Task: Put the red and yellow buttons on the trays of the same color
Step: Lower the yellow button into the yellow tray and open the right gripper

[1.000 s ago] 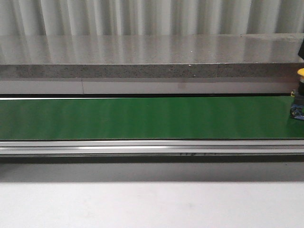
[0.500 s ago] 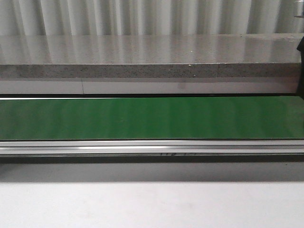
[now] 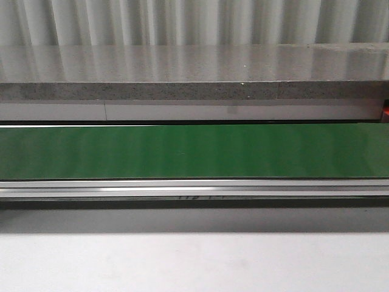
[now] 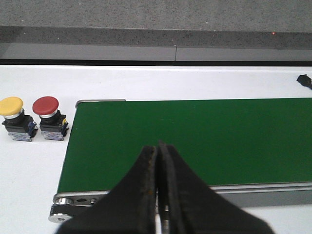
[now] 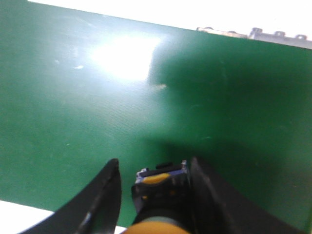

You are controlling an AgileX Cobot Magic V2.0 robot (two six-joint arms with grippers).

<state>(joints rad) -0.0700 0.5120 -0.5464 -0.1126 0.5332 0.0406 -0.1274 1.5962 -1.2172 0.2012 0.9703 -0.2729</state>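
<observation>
likely light, rigid plastic with a slick domed cap; best gripped across the squarer black body. right end effector (image 5: 151, 187) clamps a yellow-capped push button on a black block (image 5: 158, 187) above the green conveyor belt (image 5: 97, 112). left end effector (image 4: 158, 190) pinched closed, empty. yellow-capped button (image 4: 14, 118) and red-capped button (image 4: 50, 118) sit side by side on the white surface (image 4: 29, 165).

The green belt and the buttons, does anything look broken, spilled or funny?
Nothing stands out. The green belt is bare and looks undamaged. A yellow button and a red button stand upright side by side on the white table, off the belt's end. The right gripper holds another yellow button above the belt.
</observation>
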